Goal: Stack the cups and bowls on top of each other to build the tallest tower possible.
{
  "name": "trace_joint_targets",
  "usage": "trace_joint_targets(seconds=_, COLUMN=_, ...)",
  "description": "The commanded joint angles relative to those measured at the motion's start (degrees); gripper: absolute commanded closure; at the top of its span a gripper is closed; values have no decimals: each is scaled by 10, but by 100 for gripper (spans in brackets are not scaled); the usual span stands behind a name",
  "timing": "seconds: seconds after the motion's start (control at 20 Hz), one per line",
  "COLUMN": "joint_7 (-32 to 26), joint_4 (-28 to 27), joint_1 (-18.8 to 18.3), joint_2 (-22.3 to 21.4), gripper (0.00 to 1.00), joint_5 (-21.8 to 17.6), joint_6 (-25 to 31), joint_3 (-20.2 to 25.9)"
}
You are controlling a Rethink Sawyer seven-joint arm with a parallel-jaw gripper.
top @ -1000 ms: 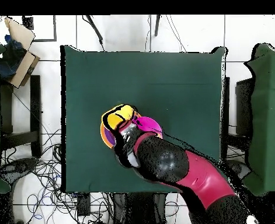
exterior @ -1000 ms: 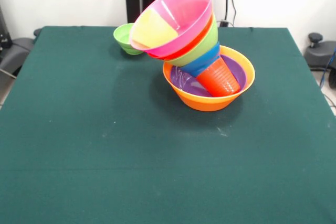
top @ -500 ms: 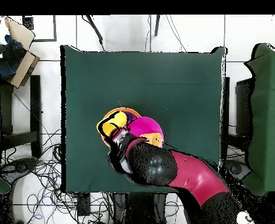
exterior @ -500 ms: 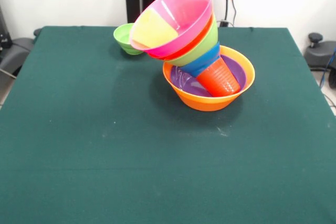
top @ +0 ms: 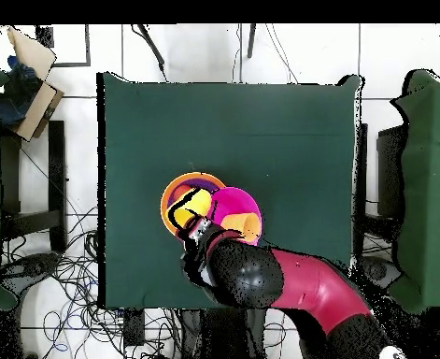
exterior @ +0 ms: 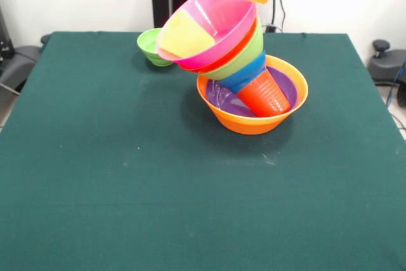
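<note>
- The arm point(top: 307, 285) shows in the overhead view as a thick, rounded limb in deep red, almost magenta.
- A big black rounded housing point(top: 247, 273) bulges at its forward end, like a dome.
- Ahead of that sits a smaller black head point(top: 197, 245) with pale grey patches on it.
- Further back, the red shell gives way to another black section point(top: 354, 332) near the picture's lower edge.
</note>
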Motion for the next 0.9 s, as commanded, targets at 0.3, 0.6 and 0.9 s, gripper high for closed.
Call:
trace_joint_targets(seconds=0.3, joint_7=-20, joint_4=21, joint_1=-19, joint_2=46, gripper=100, joint_5=-88, joint_6=1, joint_3=-41)
trace_joint_targets(seconds=0.6, joint_7=-28, joint_4=23, joint_1=-38, joint_2=55, gripper=100, joint_5=-111, joint_6=-2, joint_3=-36)
trace_joint_targets(seconds=0.9, joint_7=-31, joint_4=36, joint_1=-61, joint_2=75, gripper=100, joint_5=-105, joint_6=8, joint_3=-2)
